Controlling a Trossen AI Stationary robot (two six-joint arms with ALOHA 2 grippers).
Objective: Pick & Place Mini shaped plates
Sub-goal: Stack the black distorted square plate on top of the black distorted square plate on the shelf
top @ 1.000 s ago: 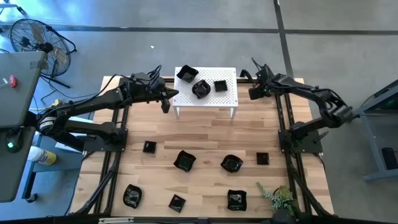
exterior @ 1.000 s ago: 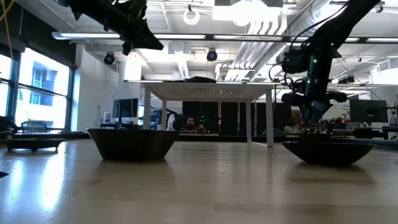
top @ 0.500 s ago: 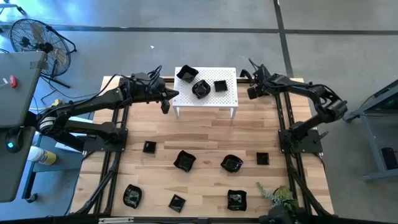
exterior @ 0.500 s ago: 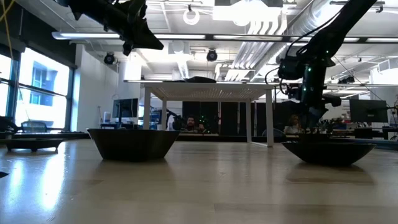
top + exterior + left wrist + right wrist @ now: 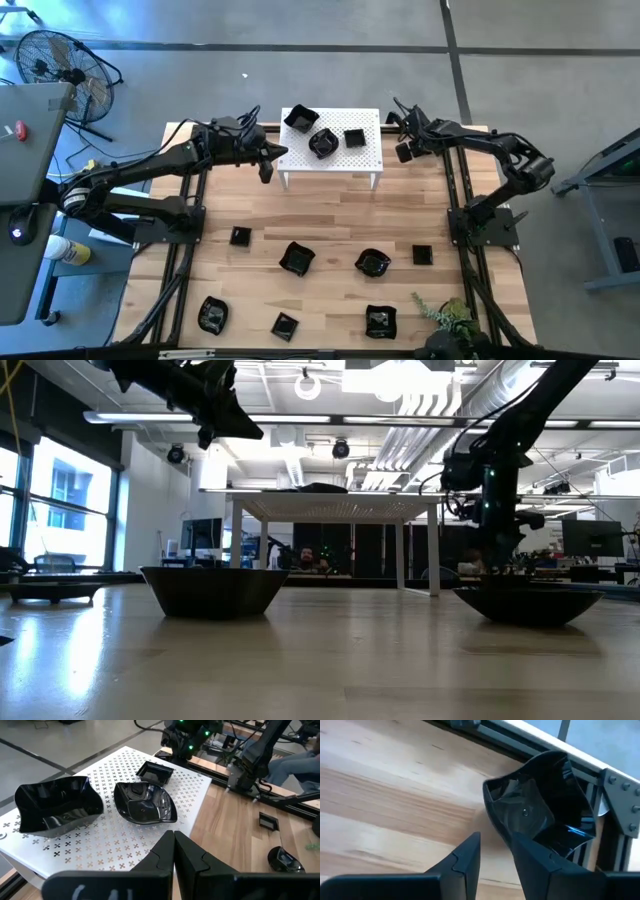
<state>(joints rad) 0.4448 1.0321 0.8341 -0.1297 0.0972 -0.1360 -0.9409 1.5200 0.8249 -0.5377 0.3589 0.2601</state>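
Observation:
Three glossy black mini plates (image 5: 322, 143) sit on the white perforated stand (image 5: 368, 158) at the table's far side; in the left wrist view they are a wavy square one (image 5: 57, 805), a round one (image 5: 145, 805) and a small square one (image 5: 155, 771). Several more lie on the wooden table, such as one (image 5: 296, 258). My left gripper (image 5: 173, 835) hovers shut just left of the stand (image 5: 266, 165), holding nothing. My right gripper (image 5: 495, 839) is open at the far right corner (image 5: 397, 115), its fingers beside a wavy black plate (image 5: 540, 805) next to the metal rail. My right gripper comes slanting down from above, one finger (image 5: 532, 855) at the wavy plate's near rim (image 5: 504, 827), the other over bare wood. Whether that finger touches the rim I cannot tell. My left gripper touches nothing.
Metal frame rails (image 5: 452, 190) run along both table sides. A small green plant (image 5: 445, 315) stands at the near right. In the low view two plates (image 5: 212, 590) (image 5: 530, 603) lie close to the camera, with the stand (image 5: 330, 505) behind them.
My right gripper has shifted a little toward the table's left, nearer the stand's right end, sinking slightly and rolling its wrist.

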